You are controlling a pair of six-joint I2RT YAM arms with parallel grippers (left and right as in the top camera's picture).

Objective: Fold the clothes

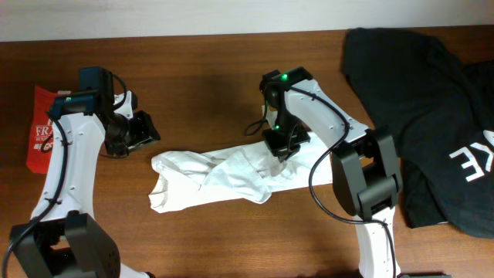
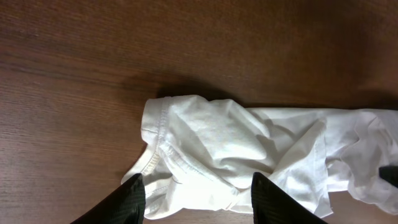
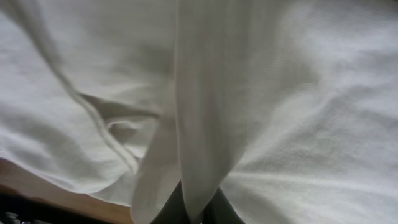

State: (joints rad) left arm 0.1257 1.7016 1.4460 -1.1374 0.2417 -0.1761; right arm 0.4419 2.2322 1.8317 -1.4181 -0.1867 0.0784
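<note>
White T-shirt, light, limp and creased, lies bunched in a strip mid-table; right gripper is pinched on a raised fold, left gripper hangs half open near the left end, where the stitched hem likely offers the firmest hold.

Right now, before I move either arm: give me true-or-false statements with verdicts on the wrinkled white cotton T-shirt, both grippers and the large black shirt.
1. The wrinkled white cotton T-shirt is neatly folded. False: it lies bunched in a long crumpled strip.
2. The right gripper pinches a fold of it. True.
3. The left gripper grips it too. False: it is open and empty, near the shirt's left end.
4. The large black shirt with white letters lies on the right arm's side. True.
</note>
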